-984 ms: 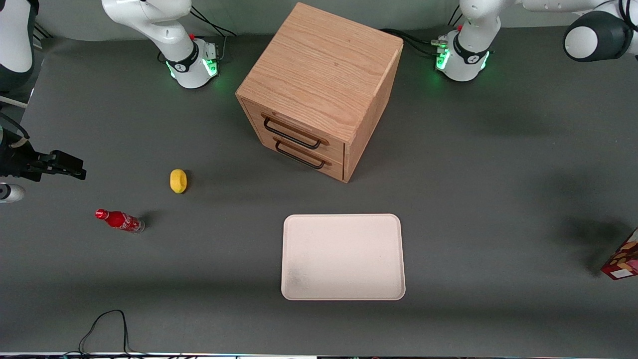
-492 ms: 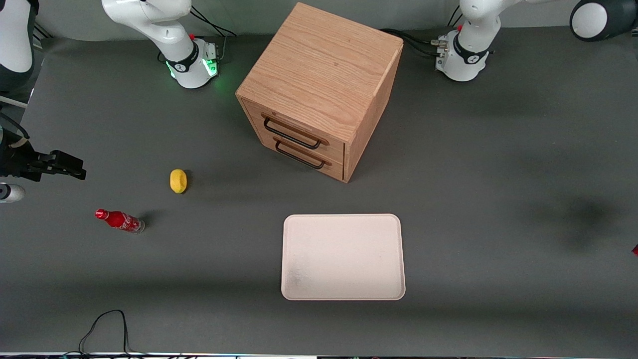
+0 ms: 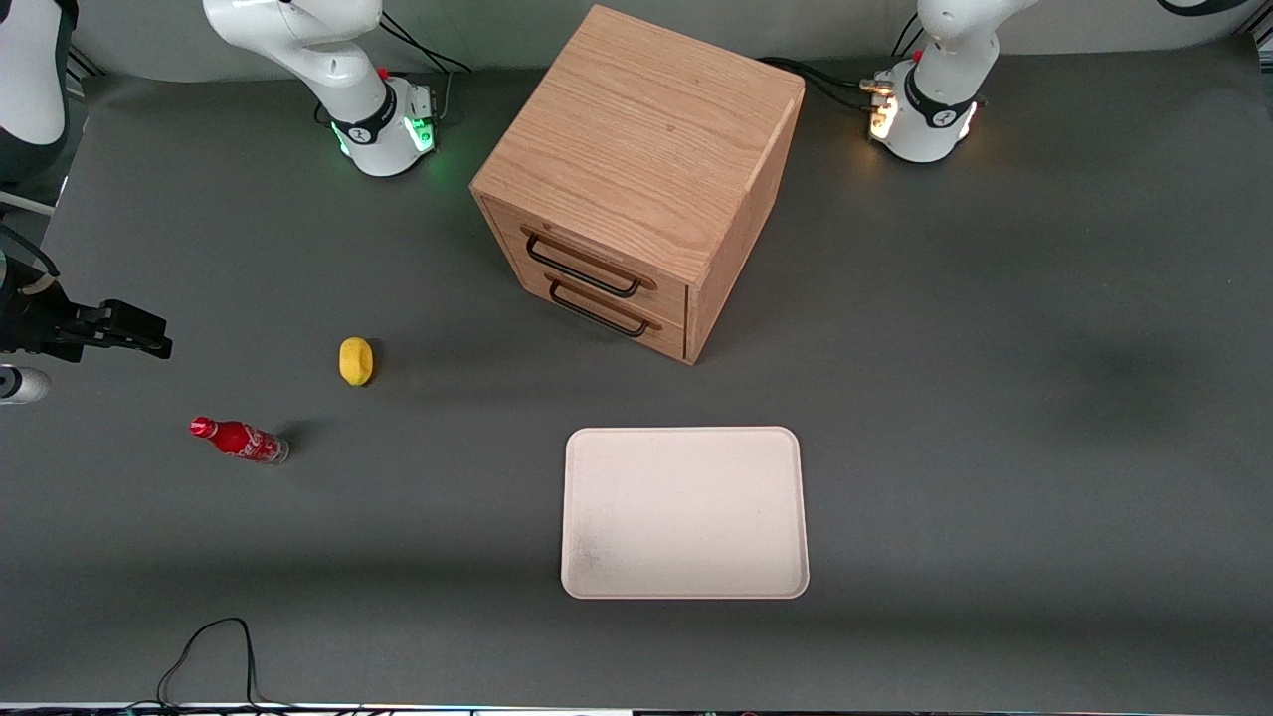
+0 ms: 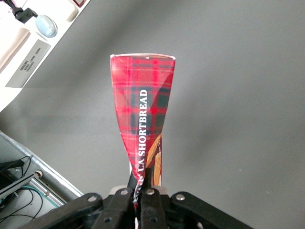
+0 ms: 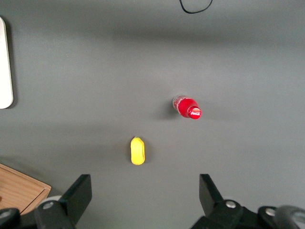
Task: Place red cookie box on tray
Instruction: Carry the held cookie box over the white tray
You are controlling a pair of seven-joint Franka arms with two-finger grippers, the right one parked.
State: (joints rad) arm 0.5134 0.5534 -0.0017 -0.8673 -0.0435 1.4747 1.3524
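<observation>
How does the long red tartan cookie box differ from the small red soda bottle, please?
The red tartan cookie box is a long flat-sided carton; the small red soda bottle is round and capped. The box hangs clamped in the left gripper above bare table, outside the front view; the bottle lies on the grey table near the yellow lemon. Both are red.

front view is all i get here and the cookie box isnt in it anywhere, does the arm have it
Observer: Yes. In the left wrist view the end effector is shut on one end of the red cookie box.
Operator: is it resting on the table
Observer: No, it hangs above bare grey table, touching nothing but the fingers.
Operator: tray under it yet
Observer: No tray shows in the left wrist view. In your view the tray lies in front of the drawer cabinet, with nothing on it.
</observation>
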